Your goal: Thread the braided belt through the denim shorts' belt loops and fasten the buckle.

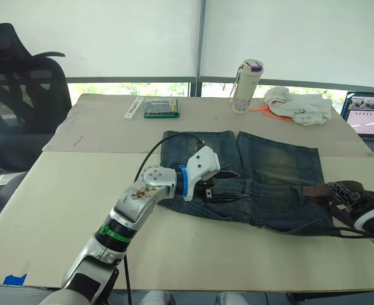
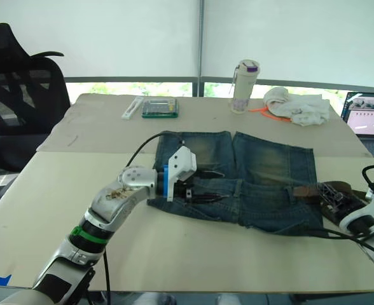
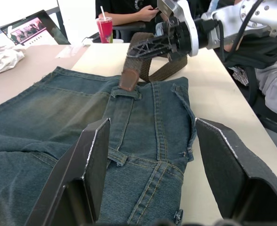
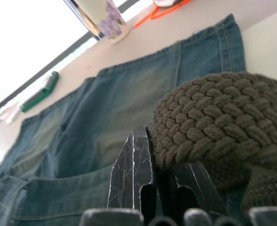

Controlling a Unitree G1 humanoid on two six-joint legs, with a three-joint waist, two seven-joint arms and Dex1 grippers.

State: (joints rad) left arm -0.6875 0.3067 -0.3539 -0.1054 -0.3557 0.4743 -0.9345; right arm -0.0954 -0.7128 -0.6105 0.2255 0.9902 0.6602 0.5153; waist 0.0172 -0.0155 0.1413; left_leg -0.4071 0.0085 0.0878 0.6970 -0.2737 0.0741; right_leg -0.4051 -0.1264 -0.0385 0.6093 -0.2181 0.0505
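Observation:
The denim shorts (image 1: pixel 273 166) lie flat on the table, waistband toward me. My left gripper (image 3: pixel 152 125) is open and well above the left part of the waistband, its fingers in the air. At the right end of the waistband my right gripper (image 1: pixel 339 192) is shut on the braided belt (image 4: pixel 214 127). The belt's brown tip (image 3: pixel 128 78) lies at another loop (image 3: pixel 125 92), and the rest of the belt bunches behind the gripper. The buckle is out of view.
A bottle (image 1: pixel 245 86), a white cloth bundle (image 1: pixel 299 105), a green box (image 1: pixel 161 108) and a laptop (image 1: pixel 367 117) stand along the far side. An office chair (image 1: pixel 21 95) is at the far left. Black cables trail by my right arm. A person sits beyond a red cup (image 3: pixel 104 29).

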